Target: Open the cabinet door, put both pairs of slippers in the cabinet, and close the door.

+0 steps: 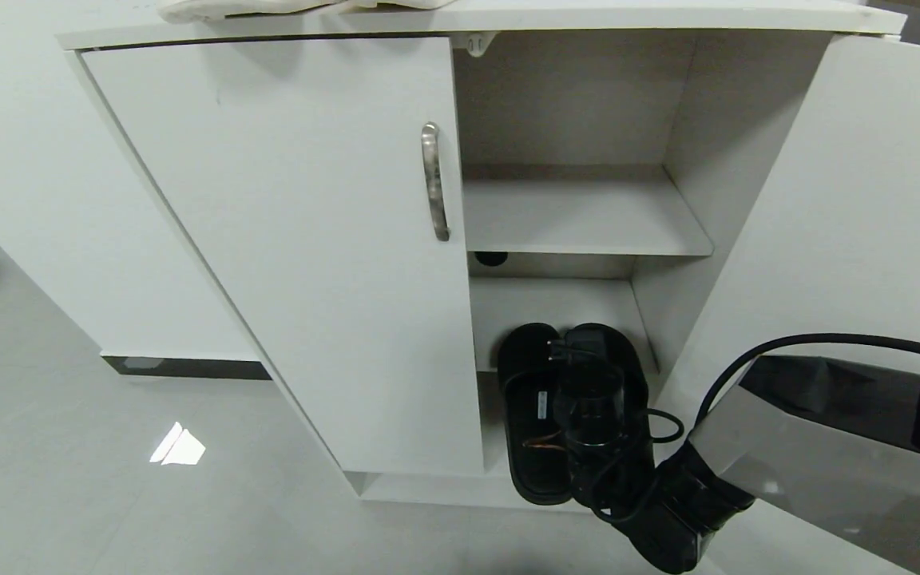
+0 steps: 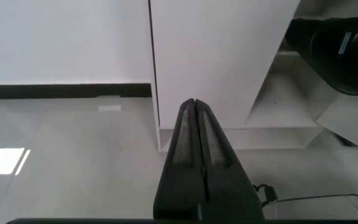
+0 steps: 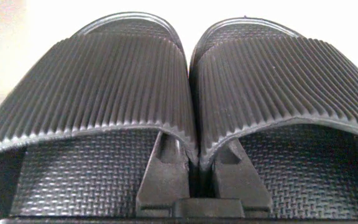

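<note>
Starting with the right end effector point(image 1: 581, 393): it was seen clamped on the black slippers point(image 1: 538, 415), both of them pinched together by their inner edges. In the right wrist view the two fingers point(image 3: 166, 177) were tucked under the ribbed straps, one in each slipper point(image 3: 123, 81), with the inner walls squeezed between them.

The pair was held side by side, low down in the open right half of the cabinet point(image 1: 739, 160), toes pointed inward and heels sticking out toward the front. Whether the soles were touching a board couldn't be told. The upper shelf point(image 1: 580, 216) was seen well above them.

The right door point(image 1: 867, 200) was swung wide open, while the left door point(image 1: 292, 239) was shut, its metal handle point(image 1: 434, 182) set upright near the inner edge. A pale cloth point(image 1: 268, 6) was bunched on the cabinet top.

The left end effector point(image 2: 194, 111) was closed on nothing, fingers pressed flat together, held over the grey floor point(image 2: 73, 149) in front of the left door, well apart from the slippers point(image 2: 334, 50).
</note>
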